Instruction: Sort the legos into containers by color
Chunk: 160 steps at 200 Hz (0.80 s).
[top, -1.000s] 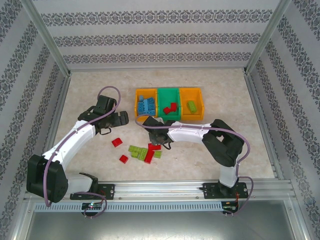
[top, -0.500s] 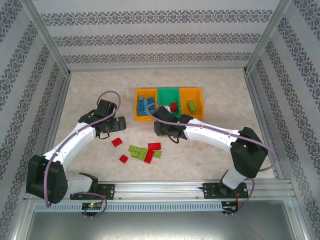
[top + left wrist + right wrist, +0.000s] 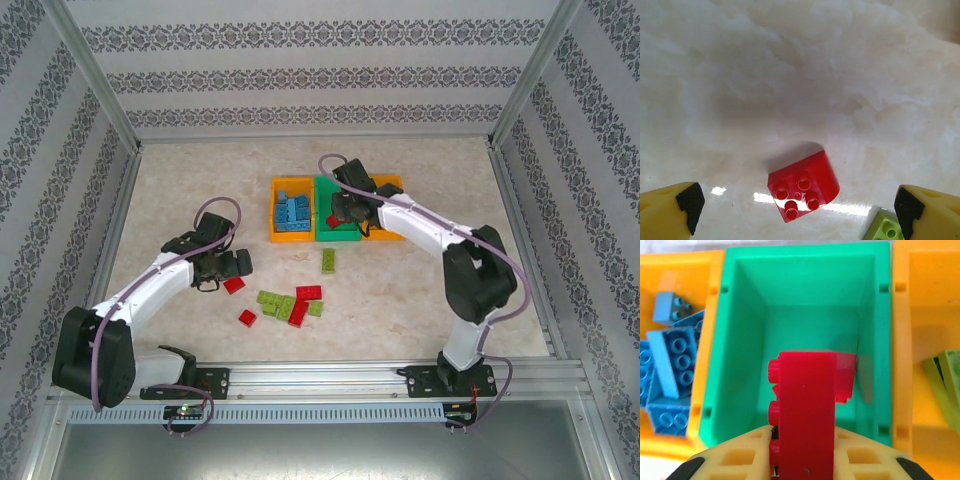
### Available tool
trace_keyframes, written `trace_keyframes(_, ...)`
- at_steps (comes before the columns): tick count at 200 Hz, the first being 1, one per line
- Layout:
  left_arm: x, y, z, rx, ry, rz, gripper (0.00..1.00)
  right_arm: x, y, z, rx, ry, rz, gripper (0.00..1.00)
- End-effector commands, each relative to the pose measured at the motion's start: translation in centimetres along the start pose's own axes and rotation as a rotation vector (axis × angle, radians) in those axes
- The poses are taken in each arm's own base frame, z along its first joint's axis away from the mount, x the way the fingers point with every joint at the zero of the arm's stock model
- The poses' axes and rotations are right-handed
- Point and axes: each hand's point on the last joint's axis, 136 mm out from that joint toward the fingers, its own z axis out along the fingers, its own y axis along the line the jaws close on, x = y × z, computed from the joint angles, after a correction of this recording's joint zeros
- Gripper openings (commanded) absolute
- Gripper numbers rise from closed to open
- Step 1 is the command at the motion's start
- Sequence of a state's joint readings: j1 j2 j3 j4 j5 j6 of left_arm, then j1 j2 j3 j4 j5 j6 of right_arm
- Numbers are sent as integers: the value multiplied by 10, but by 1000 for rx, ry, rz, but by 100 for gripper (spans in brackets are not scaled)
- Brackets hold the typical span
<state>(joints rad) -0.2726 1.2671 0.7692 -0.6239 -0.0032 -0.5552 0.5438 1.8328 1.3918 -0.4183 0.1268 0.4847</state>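
Note:
My right gripper (image 3: 802,460) is shut on a red lego (image 3: 802,410), which it holds on edge over the green container (image 3: 805,255); from above, the right gripper (image 3: 338,218) hangs over that middle bin (image 3: 340,238). Blue legos (image 3: 670,355) lie in the left orange container (image 3: 273,210). Light green legos (image 3: 945,385) lie in the right orange container (image 3: 395,235). My left gripper (image 3: 799,210) stands open low over a red curved lego (image 3: 802,187), one finger on each side of it and neither touching. From above, the left gripper (image 3: 225,268) is next to this lego (image 3: 234,284).
Loose legos lie mid-table: four green ones (image 3: 275,302), two red ones (image 3: 308,292) (image 3: 297,312), a small red one (image 3: 247,317) and a lone green one (image 3: 328,261). A green lego corner (image 3: 885,230) sits by my left gripper's right finger. Patterned walls enclose the table.
The right arm swung from the loose pile up to the green bin with the red lego in its grip. A green lego now lies alone below the bins. The left gripper moved toward the red curved lego.

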Motion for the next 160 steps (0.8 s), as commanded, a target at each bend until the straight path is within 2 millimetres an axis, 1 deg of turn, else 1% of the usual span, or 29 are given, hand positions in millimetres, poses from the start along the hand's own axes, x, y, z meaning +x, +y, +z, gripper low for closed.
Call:
trace_keyframes(1, 11, 2, 5, 6, 41, -53, 99, -10, 5, 12, -12, 20, -37, 27)
trace_keyframes(34, 18, 1, 14, 16, 72, -81, 99, -17, 2, 32, -10, 43, -23, 31)
trace_keyframes(49, 20, 2, 16, 14, 80, -83, 100, -17, 4, 36, -17, 51, -25, 34)
trace_keyframes(55, 21, 2, 17, 13, 83, -83, 100, -17, 5, 37, -20, 55, -25, 37)
trace_keyframes(77, 22, 1, 21, 15, 94, -85, 100, -15, 6, 39, -26, 61, -22, 43)
trace_keyframes(91, 23, -2, 24, 24, 104, -86, 99, -16, 8, 36, -32, 57, -20, 50)
trace_keyframes(103, 24, -3, 27, 30, 113, -90, 98, -17, 8, 31, -35, 50, -18, 54)
trace_keyframes(116, 25, -5, 30, 37, 121, -89, 96, -18, 10, 24, -45, 37, -21, 57)
trace_keyframes(132, 26, -7, 34, 44, 137, -85, 93, -20, 11, 12, -52, 13, -25, 64)
trace_keyframes(145, 27, -8, 37, 40, 149, -73, 92, -20, 10, 3, -53, -4, -28, 66)
trace_keyframes(160, 28, -5, 38, 23, 154, -63, 92, -20, 4, -7, -43, -23, -22, 68)
